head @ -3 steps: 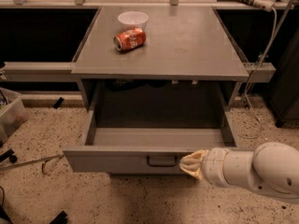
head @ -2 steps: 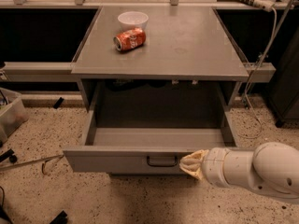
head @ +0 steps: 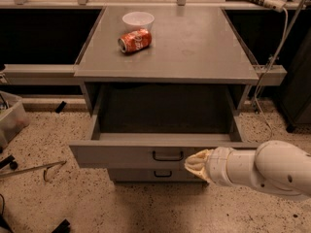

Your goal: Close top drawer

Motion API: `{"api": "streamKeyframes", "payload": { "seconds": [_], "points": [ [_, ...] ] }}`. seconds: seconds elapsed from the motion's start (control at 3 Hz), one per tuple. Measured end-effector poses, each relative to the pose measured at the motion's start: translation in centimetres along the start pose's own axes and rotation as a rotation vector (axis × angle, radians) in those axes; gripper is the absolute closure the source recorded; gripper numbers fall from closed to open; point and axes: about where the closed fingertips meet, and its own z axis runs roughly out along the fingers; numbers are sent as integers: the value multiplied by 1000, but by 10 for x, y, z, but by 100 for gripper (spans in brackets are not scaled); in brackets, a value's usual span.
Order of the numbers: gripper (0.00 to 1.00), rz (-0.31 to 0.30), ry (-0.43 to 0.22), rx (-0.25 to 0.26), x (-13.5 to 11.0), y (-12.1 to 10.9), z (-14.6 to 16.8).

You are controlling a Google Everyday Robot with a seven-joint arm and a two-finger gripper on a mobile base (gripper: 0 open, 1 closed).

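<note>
Cream-tipped on a thick white arm, my gripper [head: 195, 163] sits low and right of centre in the frame. It is pressed against the front panel of the top drawer [head: 121, 154], just right of the black loop handle [head: 167, 155]. It is closed; it seems to hold nothing and only to push.

Since a second ago the panel has slid back toward the cabinet, and the drawer below [head: 136, 174] now shows its lower handle [head: 163, 174] beneath it. I judge the push is working, though the top drawer is still mostly out, its grey box open to view.

Further up, on the cabinet top [head: 194, 47], a red can [head: 135, 41] lies on its side just in front of a white bowl [head: 138, 20], both as before.
</note>
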Motion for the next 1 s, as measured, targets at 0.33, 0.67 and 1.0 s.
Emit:
{"api": "streamKeyframes", "payload": {
  "seconds": [0.33,0.67,1.0],
  "points": [
    [100,-21,10,-7,-7,-32,29],
    [100,-21,10,-7,-7,-32,29],
    [100,-24,23,2,-8,-39,33]
  ]
}}
